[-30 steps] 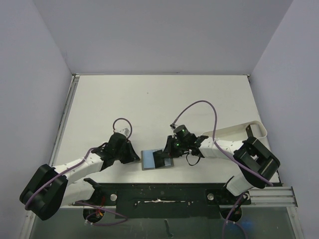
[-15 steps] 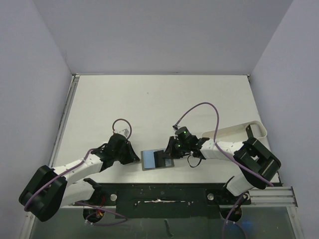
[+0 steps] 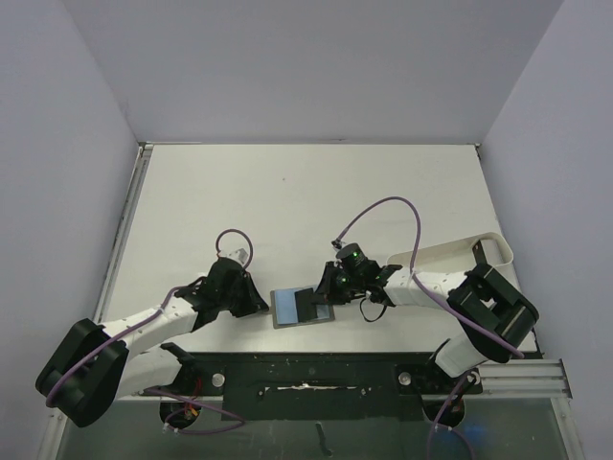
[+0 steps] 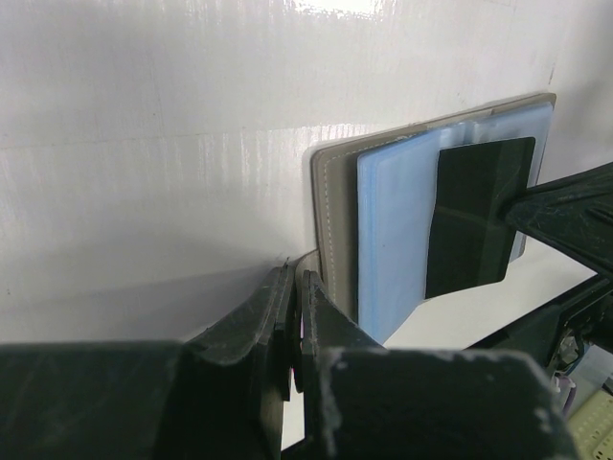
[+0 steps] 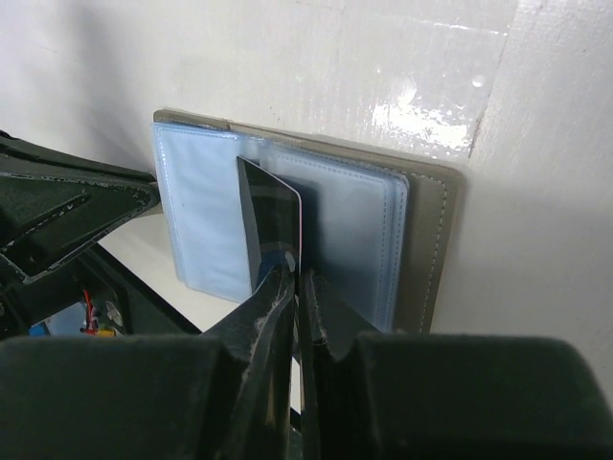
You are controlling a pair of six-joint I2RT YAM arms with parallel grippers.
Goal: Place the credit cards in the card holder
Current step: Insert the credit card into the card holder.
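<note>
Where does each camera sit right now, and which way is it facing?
Top external: above and behind the bases, looking down on the table; left gripper and right gripper both show.
Left wrist: low, facing rightward along its own shut fingers at the card holder edge.
Right wrist: facing leftward along its own fingers, which pinch a credit card.
Shared: all three see the open card holder and credit card.

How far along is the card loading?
Done: the grey-olive folding wallet lies open, light blue lining up. In hand: the right gripper holds a dark flat card tilted over the sleeves, not seated; the left gripper pinches the wallet's edge. Left: seat it; no other cards show, so the remaining count is unclear.
</note>
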